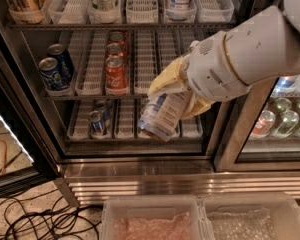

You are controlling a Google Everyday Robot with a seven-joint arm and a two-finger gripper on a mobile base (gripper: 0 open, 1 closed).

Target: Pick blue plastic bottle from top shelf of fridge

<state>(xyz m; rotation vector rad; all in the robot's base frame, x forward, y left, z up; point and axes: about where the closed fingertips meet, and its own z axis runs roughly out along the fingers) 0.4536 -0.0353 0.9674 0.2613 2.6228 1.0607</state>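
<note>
Left of the fridge, black cables snake over speckled floor. Two clear plastic bins sit before its steel base. A light strip glows left of it. The claw grips the blue plastic bottle before its middle racks.

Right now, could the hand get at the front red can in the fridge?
Probably not: the hand is shut on the blue plastic bottle, held tilted before the fridge. The way to the red can looks free, but the hand is full.
</note>
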